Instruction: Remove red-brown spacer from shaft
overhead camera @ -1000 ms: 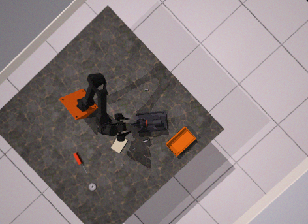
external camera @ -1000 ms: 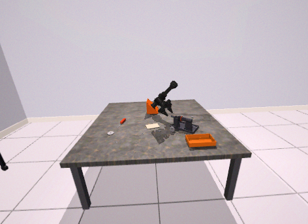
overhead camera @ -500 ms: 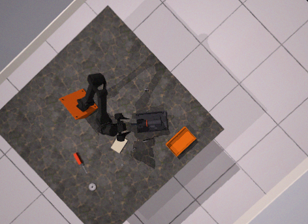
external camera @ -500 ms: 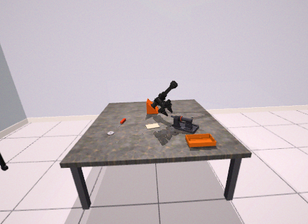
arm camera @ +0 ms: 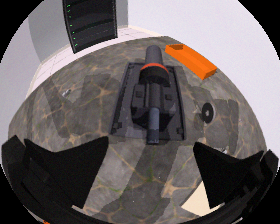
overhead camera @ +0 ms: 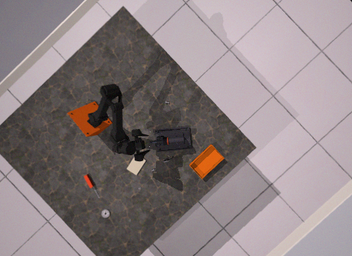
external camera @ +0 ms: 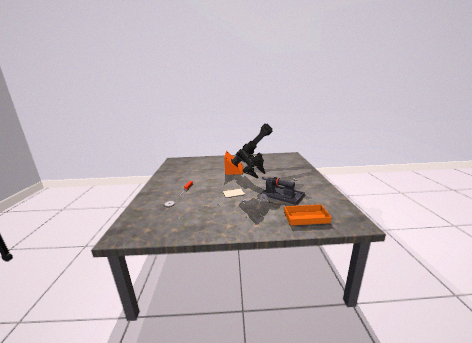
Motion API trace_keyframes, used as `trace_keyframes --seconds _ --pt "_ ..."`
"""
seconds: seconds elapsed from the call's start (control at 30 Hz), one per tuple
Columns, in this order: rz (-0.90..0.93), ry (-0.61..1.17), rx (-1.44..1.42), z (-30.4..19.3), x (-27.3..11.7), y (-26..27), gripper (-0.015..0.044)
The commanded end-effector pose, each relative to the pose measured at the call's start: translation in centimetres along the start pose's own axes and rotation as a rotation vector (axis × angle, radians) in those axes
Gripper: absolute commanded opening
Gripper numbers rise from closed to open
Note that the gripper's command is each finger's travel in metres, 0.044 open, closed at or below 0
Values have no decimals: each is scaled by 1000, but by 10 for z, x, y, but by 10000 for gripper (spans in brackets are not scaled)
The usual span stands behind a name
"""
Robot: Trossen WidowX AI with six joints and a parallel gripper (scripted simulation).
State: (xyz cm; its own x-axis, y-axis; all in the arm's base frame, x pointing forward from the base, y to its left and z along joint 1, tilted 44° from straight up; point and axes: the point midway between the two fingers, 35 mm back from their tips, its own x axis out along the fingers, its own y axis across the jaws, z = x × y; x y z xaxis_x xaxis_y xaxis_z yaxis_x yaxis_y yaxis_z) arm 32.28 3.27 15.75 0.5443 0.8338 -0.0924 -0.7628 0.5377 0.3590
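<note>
A dark fixture point(overhead camera: 186, 145) point(external camera: 296, 196) point(arm camera: 177, 117) stands on the table. Its shaft point(arm camera: 153, 127) point(external camera: 264, 178) lies level, with a bare grey end sticking out toward the arm. A red ring point(overhead camera: 167, 140) point(external camera: 277, 181) point(arm camera: 154, 66), seemingly the red-brown spacer, is around the shaft line between a black ring and a thick dark cylinder point(arm camera: 152, 52). Other spacers cannot be told apart. My gripper point(overhead camera: 148, 143) point(external camera: 260, 174) point(arm camera: 153, 144) is open and empty, with its fingertips on either side of the shaft's line, just short of the end in the top view.
A dark ring point(arm camera: 207, 113) lies on the table beside the fixture. An orange tray point(overhead camera: 207, 161) point(external camera: 307, 217) point(arm camera: 192, 61) is beyond it. A cream pad point(overhead camera: 136, 166) point(external camera: 234, 193) lies near the gripper. A red screwdriver point(overhead camera: 88, 180) and a pale disc point(overhead camera: 105, 213) lie farther off.
</note>
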Motion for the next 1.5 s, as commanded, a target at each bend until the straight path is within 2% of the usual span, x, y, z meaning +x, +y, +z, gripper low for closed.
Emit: trace_keyframes --seconds 0.0,0.63,1.47 --pt "-5 3 4 -1 6 -1 440" --pt "-3 -5 5 0 36 1 440" --pt "-3 -5 5 0 36 1 440"
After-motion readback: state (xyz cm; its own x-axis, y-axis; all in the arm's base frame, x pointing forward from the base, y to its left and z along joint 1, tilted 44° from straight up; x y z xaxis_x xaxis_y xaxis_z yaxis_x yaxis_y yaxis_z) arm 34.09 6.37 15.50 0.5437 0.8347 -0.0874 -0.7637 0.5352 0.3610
